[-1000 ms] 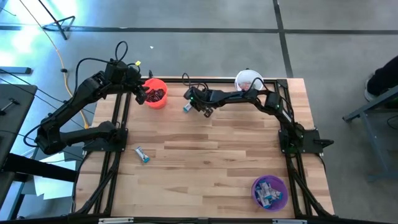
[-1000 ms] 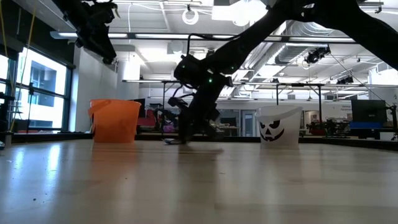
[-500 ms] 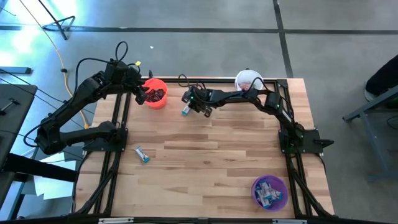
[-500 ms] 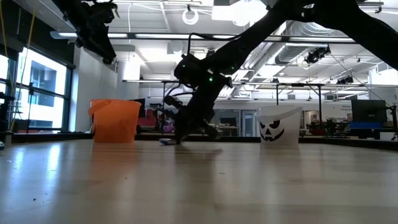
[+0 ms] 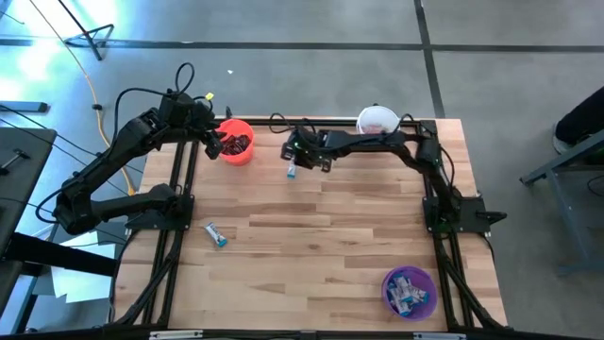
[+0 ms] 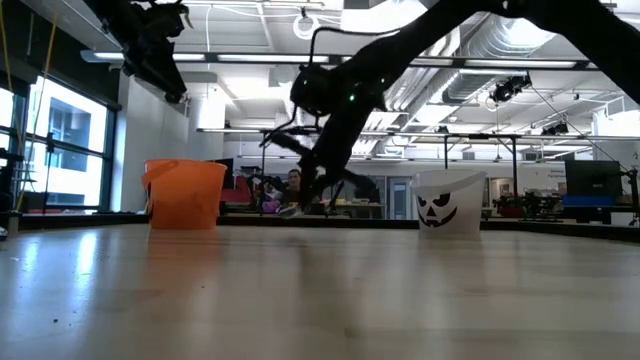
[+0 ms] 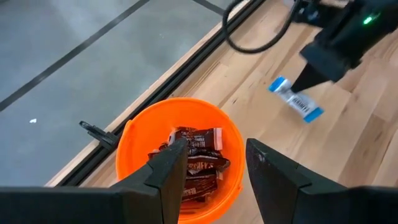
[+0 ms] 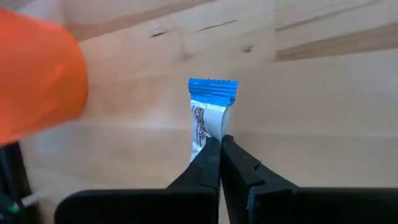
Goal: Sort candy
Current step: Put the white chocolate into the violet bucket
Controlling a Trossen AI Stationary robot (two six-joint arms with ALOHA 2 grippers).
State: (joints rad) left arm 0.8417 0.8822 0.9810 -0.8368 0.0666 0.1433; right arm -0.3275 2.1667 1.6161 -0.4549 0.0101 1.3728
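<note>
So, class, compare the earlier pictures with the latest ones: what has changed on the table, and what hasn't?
The right gripper closed on the blue-and-white candy near the orange cup and lifted it off the table, shifting slightly toward the white cup. Unchanged: the left gripper hovers open over the orange cup; the second candy and purple cup stay put.

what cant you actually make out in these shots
- Inside of the white cup: the high view shows a pale interior, any candy too small to tell; the low view shows only its outer wall.
- Print on the blue-and-white candy pinched in the right gripper: too blurred in the right wrist view.
- Candy in the purple cup: too small to count in the high view.
- Orange cup: left gripper fingers cover part of its contents.
</note>
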